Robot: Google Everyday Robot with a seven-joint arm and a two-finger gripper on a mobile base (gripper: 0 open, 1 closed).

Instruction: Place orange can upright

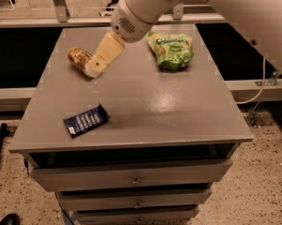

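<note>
The orange can (pixel 77 57) lies on its side at the back left of the grey table (pixel 159 107), its near end pointing front right. My gripper (pixel 96 67), tan and hanging from the white arm (pixel 136 13), reaches down from the upper right. Its tip hides the can's near end from view. I cannot tell whether it touches the can.
A green snack bag (pixel 171 49) lies at the back right. A flat dark blue wrapper (pixel 85 120) lies at the front left. Drawers (pixel 133 177) sit below the table's front edge. A metal rail runs behind the table.
</note>
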